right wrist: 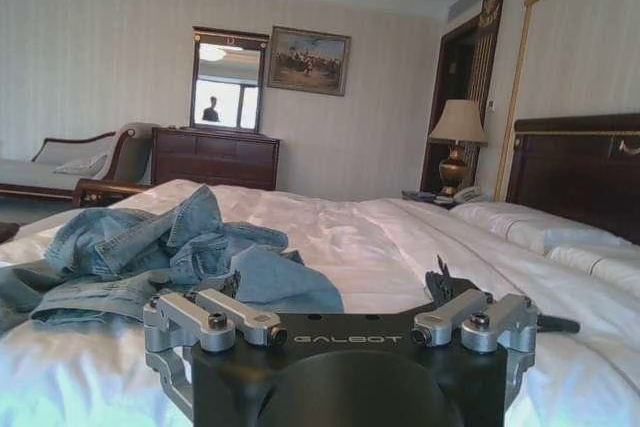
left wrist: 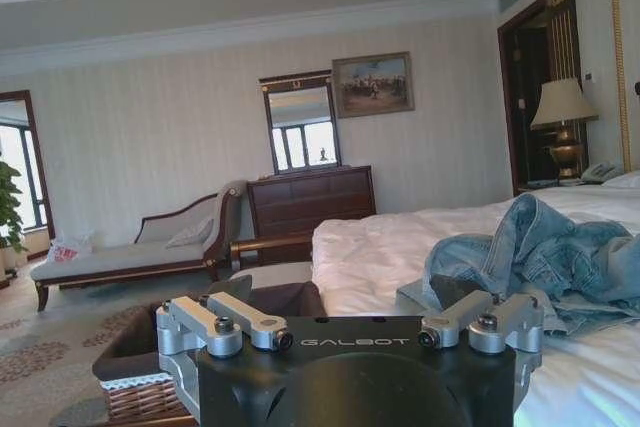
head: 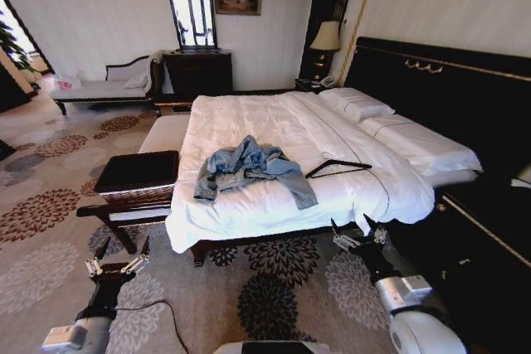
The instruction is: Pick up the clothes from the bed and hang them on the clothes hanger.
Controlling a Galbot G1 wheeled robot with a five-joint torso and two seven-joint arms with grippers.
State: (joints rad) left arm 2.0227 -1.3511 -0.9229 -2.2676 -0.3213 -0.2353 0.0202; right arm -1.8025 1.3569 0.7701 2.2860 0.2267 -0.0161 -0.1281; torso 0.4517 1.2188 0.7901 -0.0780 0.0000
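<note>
The denim jacket (head: 251, 169) lies crumpled near the bed's (head: 249, 213) foot edge, the hanger (head: 338, 168) beside it. Both grippers, left (head: 117, 259) and right (head: 358, 235), hover empty with fingers apart; the pickup hasn't begun, and next calls for reaching over the near long side.

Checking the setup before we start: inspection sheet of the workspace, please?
Surface: bed with white duvet, pillows at the black headboard.
Job's things: denim jacket lies crumpled near the foot edge; black hanger lies flat on the duvet beside it, toward the robot's right, apart from the jacket.
Clutter: nothing seen on the bed besides these.
Grippers: left tool open, low over the carpet, short of the bed; right tool open, by the bed's near long side. Both hold nothing.
Cables: thin black cable on the carpet by the left arm.
Surroundings: dark bench left of the bed, chaise, dresser with mirror, bedside lamp.
</note>
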